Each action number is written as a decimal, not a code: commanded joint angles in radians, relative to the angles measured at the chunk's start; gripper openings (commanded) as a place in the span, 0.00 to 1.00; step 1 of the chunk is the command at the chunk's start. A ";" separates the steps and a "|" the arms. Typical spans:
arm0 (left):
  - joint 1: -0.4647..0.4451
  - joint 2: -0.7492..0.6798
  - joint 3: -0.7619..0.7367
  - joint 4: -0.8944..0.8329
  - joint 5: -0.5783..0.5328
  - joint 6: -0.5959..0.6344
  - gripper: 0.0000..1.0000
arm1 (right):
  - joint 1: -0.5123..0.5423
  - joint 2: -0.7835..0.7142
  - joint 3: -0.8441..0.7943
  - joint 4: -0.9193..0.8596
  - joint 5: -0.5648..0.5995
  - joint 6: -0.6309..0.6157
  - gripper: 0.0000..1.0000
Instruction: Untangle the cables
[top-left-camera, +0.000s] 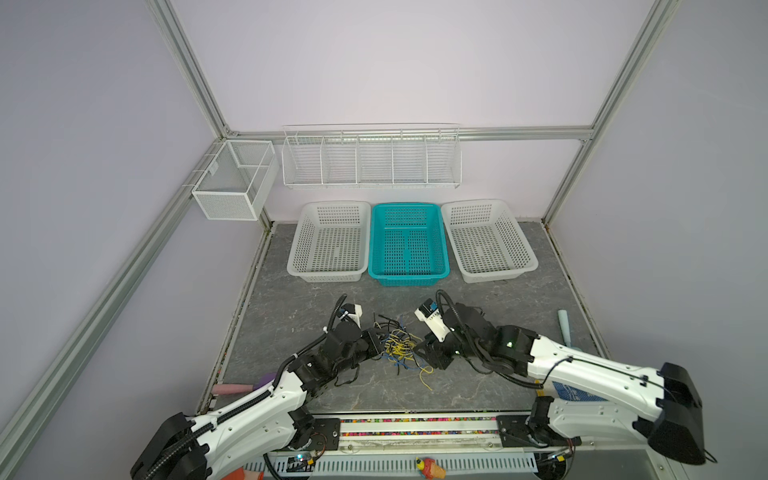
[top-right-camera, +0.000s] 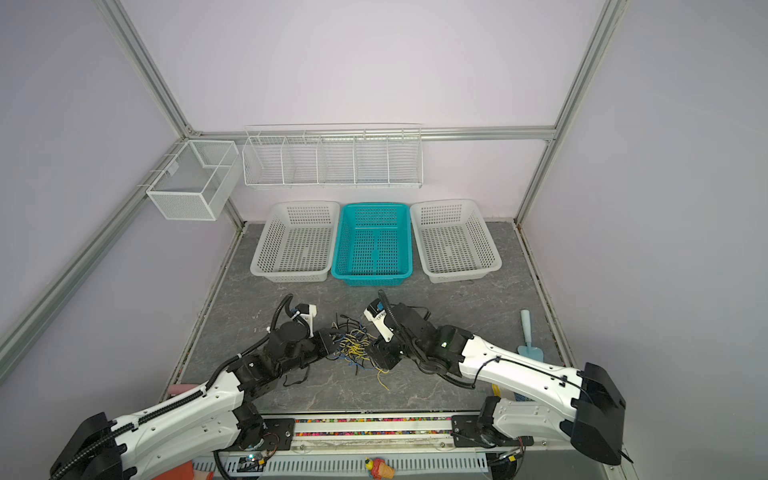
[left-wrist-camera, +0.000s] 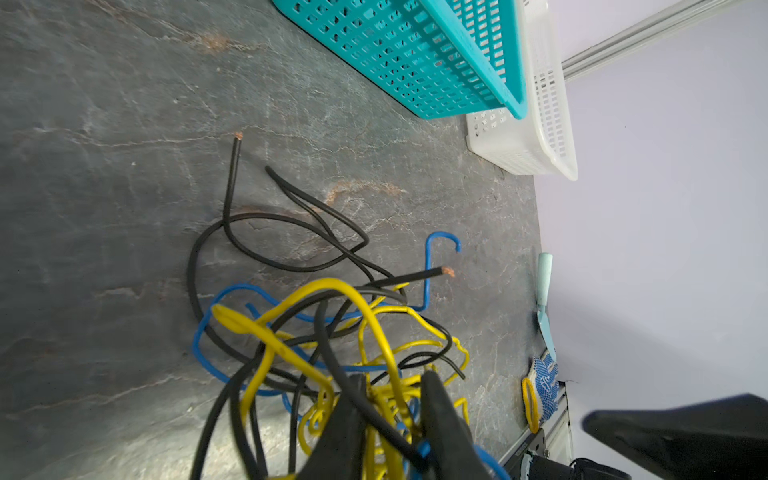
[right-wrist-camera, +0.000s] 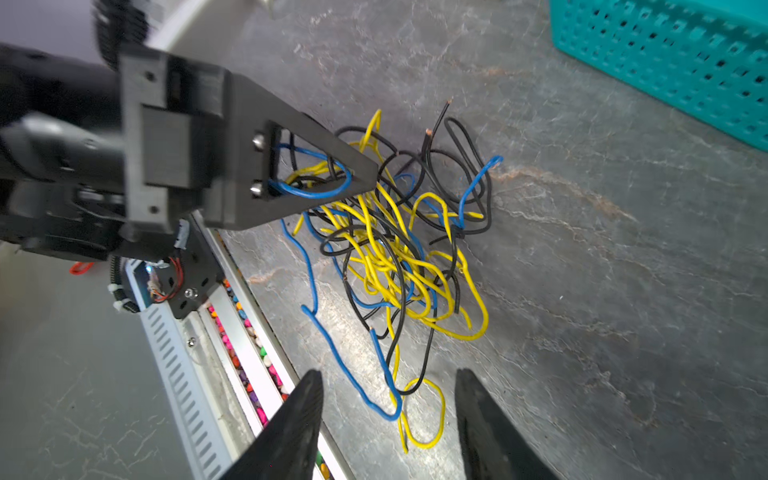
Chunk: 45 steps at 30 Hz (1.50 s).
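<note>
1. nearest the camera, loose yellow and blue tails are seen trailing from the cables (right-wrist-camera: 395, 249). the right gripper (right-wrist-camera: 388, 372) is held just over them, jaws wide apart, nothing between them.
2. the cables are heaped in one yellow, black and blue knot on the table (top-left-camera: 291, 316), between the two grippers and not yet separated.
3. at the knot's left side, the left gripper (left-wrist-camera: 394, 376) is pushed into the heap. a narrow gap is shown between its jaws, with strands running through it. whether they are pinched cannot be told.
4. the step is judged best done with a single free tail taken close to its end and drawn out slowly while the heap is anchored. several strands pulled together would likely tighten the knot.
5. at the far side, a teal basket (top-left-camera: 409, 276) is flanked by two white baskets (top-left-camera: 328, 274), all empty and well apart from the cables.
</note>
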<state>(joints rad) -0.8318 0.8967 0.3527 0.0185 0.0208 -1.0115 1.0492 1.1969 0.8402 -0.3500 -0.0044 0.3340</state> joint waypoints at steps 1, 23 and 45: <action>-0.001 0.012 0.032 0.074 0.041 0.010 0.26 | 0.003 0.059 0.033 0.078 0.003 -0.027 0.52; -0.006 -0.059 -0.002 0.099 0.052 -0.004 0.44 | 0.006 0.253 0.067 0.233 0.067 -0.002 0.06; -0.035 0.091 -0.085 0.347 0.110 -0.059 0.74 | -0.091 -0.060 -0.004 0.187 -0.107 0.078 0.06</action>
<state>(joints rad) -0.8501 0.9417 0.2783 0.3031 0.1154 -1.0519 0.9657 1.1694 0.8459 -0.2195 -0.0387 0.3820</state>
